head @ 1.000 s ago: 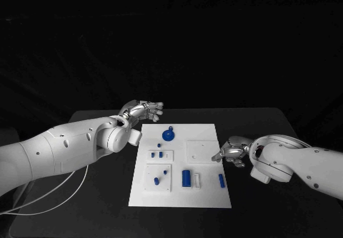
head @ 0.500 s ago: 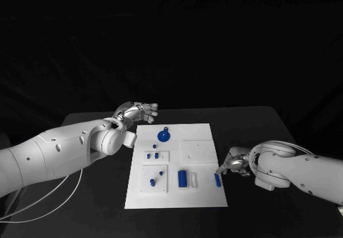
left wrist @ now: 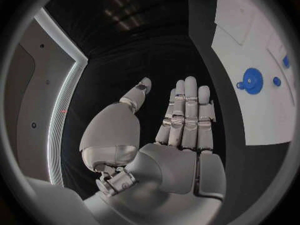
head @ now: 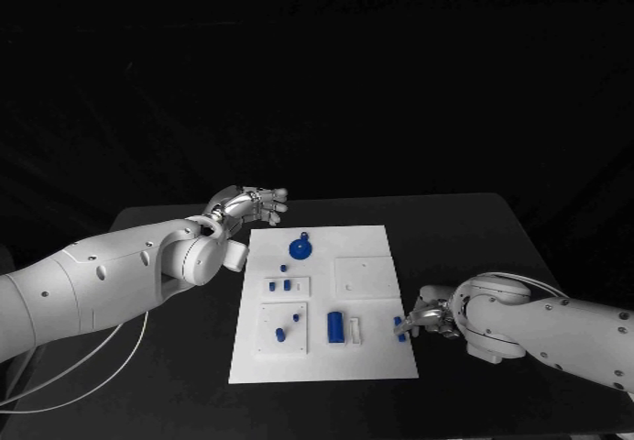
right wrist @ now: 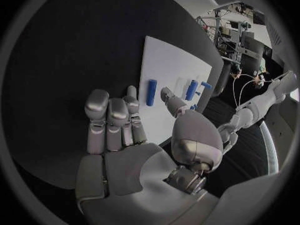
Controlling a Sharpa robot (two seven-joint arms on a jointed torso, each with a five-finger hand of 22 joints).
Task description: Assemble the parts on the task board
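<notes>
From my seat the table (head: 463, 229) looks matt black, smooth, throwing back almost no light. On it the board (head: 370, 367) is a flat white plate with a dull, plastic-like face. The parts (head: 335, 325) on the board look like smooth blue plastic with a slight sheen. Left of the board, my left hand (head: 251, 205) shows bright silver metal; my right hand (head: 430, 316), at the board's right edge, has the same polished finish behind glossy white arm shells.

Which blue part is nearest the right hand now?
The slim blue bar by the task board's right edge, just off the right hand's fingertips. The other blue parts lie further in, toward the board's middle and left.
</notes>
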